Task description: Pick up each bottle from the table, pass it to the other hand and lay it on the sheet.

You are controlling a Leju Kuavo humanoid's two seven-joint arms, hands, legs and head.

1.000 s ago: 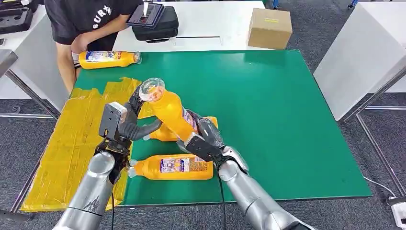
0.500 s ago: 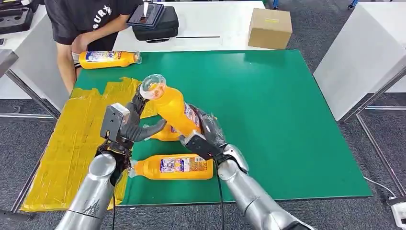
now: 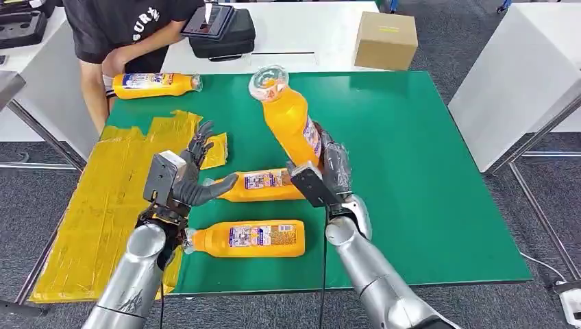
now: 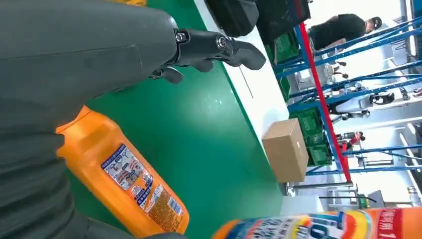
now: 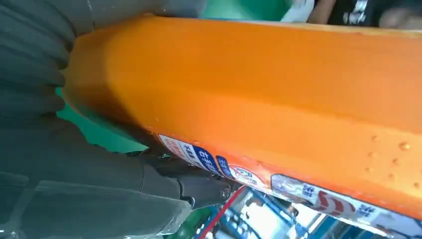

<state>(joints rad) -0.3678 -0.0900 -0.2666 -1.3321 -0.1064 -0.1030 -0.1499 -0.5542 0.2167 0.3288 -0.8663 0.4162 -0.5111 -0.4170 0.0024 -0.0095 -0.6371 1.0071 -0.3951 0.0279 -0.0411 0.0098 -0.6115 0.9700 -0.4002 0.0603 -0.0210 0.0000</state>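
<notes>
Handover not yet made: right hand (image 3: 334, 179) grips one bottle (image 3: 289, 118) raised above the green mat (image 3: 411, 171), left hand (image 3: 186, 179) spread wide, empty. No bottle lies wholly on the yellow sheet (image 3: 103, 199); three others lie on the counter.

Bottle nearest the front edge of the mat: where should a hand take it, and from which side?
Probably around the middle of the body, on the label, coming down from above. That bottle lies flat on the green mat, neck toward the yellow sheet. The body is widest and even there, while the neck tapers. The left hand holds nothing and sits closest.
</notes>
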